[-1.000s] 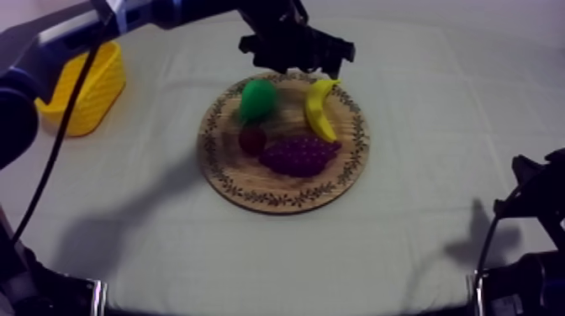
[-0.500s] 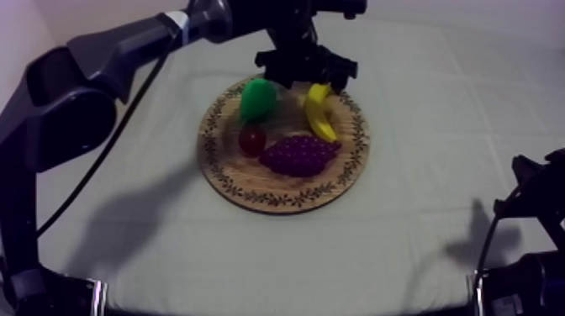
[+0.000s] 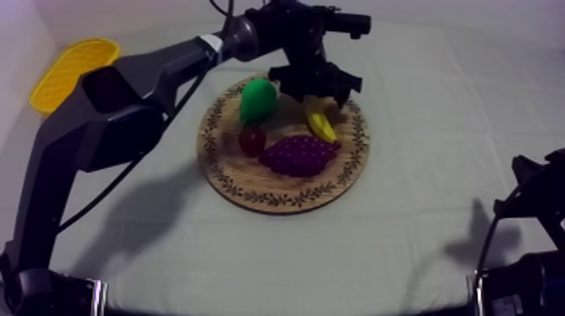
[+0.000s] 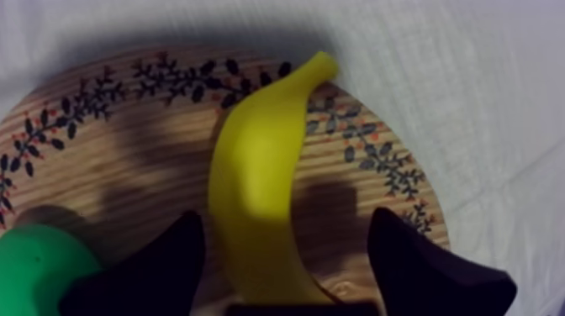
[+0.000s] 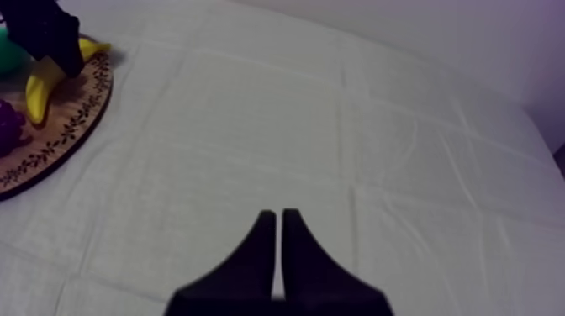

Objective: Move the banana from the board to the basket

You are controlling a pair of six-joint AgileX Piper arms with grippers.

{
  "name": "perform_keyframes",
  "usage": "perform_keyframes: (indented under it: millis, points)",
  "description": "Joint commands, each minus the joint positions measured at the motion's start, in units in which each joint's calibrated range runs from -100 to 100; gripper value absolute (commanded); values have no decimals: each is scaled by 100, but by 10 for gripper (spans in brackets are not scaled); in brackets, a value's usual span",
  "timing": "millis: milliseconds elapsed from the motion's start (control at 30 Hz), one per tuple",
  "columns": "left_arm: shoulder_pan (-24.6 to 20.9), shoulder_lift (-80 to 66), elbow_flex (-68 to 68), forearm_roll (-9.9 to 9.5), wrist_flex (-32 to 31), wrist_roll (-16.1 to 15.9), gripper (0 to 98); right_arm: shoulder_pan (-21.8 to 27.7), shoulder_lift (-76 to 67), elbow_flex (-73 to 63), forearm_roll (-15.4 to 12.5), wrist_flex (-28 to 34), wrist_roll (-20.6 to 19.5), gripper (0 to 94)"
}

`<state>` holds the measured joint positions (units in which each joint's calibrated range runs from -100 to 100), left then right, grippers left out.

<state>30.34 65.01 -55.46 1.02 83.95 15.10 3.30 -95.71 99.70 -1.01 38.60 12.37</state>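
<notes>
The yellow banana (image 3: 320,123) lies on the right part of the round wooden board (image 3: 286,200), beside a green pear (image 3: 256,99), a small red fruit (image 3: 252,139) and purple grapes (image 3: 298,155). My left gripper (image 3: 316,87) hangs low over the banana's far end. In the left wrist view it (image 4: 286,216) is open, with one black finger on each side of the banana (image 4: 252,168) and a gap to the right finger. The yellow basket (image 3: 71,69) stands at the far left. My right gripper (image 5: 277,220) is shut on nothing and rests low at the right (image 3: 538,195).
My left arm (image 3: 151,76) stretches from the lower left across the cloth to the board. In the right wrist view the board (image 5: 80,118) lies far off over bare cloth, with the left gripper (image 5: 42,29) on the banana (image 5: 38,91).
My left gripper has come down and slightly right onto the banana's far end, and the arm has swung so that the basket shows. The fruit and the right arm have not moved.
</notes>
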Motion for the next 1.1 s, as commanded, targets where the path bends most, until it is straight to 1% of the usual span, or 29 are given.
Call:
perform_keyframes:
  millis: [0,167,233,300,333,400,533,767,933,1067]
  points:
    - [-16,49,-19,22,44,-1,631,-1,4,-3,1,-5,1,6]
    - [-61,106,63,63,117,6,443,-1,4,-3,1,-5,1,6]
    - [-69,93,123,67,124,27,329,-1,4,-3,1,-5,1,6]
    - [-67,62,160,53,130,68,188,-1,4,-3,1,-5,1,6]
    - [-63,30,195,48,133,81,141,-1,4,-3,1,-5,1,6]
    - [-51,-91,322,33,136,111,87,-1,4,-3,1,-5,1,6]
    - [-17,-694,781,-89,139,195,52,-1,4,-3,1,-5,1,6]
    - [-119,-2620,1751,-373,140,284,56,-1,4,-3,1,-5,1,6]
    - [-436,-3929,2179,-588,160,132,96,-1,4,-3,1,-5,1,6]
    - [-831,-4708,2510,-843,194,-19,110,-1,4,-3,1,-5,1,6]
